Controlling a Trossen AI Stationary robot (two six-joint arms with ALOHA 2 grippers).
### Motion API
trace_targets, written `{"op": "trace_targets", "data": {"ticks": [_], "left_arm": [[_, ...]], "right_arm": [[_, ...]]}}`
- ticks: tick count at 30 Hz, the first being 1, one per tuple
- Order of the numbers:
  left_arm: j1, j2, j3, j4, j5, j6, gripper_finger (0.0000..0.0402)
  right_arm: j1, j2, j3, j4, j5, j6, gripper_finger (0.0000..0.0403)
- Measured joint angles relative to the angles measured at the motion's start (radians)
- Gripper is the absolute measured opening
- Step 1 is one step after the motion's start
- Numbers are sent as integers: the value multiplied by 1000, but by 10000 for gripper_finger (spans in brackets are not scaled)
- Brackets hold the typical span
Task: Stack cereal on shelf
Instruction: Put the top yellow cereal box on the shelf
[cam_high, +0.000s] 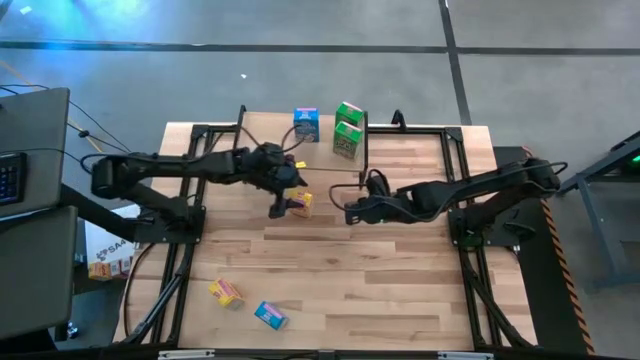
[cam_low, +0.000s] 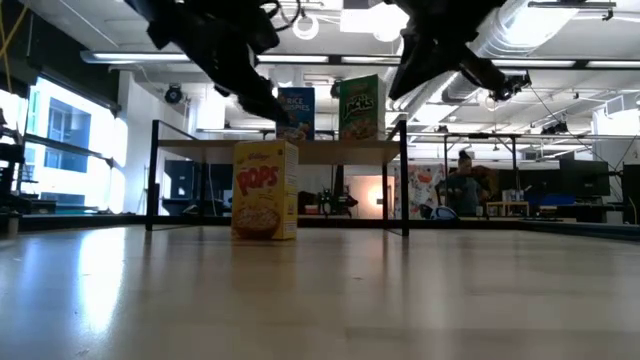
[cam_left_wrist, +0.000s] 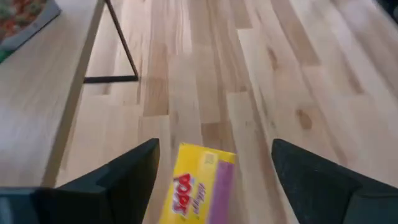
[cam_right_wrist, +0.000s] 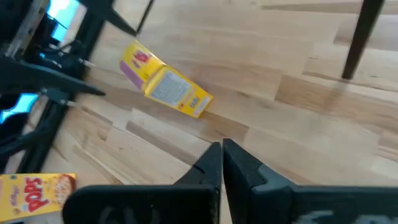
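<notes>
Shelf (cam_high: 265, 132) at the far edge of the table (cam_high: 400, 285), already carrying a blue box (cam_high: 306, 124) and two green boxes (cam_high: 347, 128) toward its right end. Seen from table height: blue (cam_low: 296, 113) and green (cam_low: 361, 108) upright side by side on the wood top. Just in front of the shelf, one yellow box (cam_low: 265, 189) standing upright on the table. Left gripper (cam_high: 284, 203) right above that yellow box (cam_left_wrist: 198, 186), fingers (cam_left_wrist: 118, 180) released and spread wide, a gap showing on either side of the carton, no contact yet. Right gripper (cam_high: 351, 212) near it, off to the right over bare table, fingers (cam_right_wrist: 239, 165) pressed together on nothing. Down at the near-left part of the table, well apart from the rest, a second yellow box (cam_high: 225, 292) lying flat and a second blue box (cam_high: 270, 316) beside it, both askew
</notes>
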Motion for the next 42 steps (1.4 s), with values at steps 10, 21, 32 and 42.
{"op": "trace_targets", "data": {"ticks": [10,21,32,42], "left_arm": [[-21,129,70,-102,-123,201,305],[-58,197,71,-166,-155,223,298],[-69,196,71,-169,-183,205,142],[-68,-5,283,-531,-148,120,141]], "right_arm": [[20,-4,0,-52,2,0,0],[19,-4,0,-62,11,-10,0],[19,-4,-1,-62,14,-11,0],[16,-4,-1,-70,9,-27,0]]}}
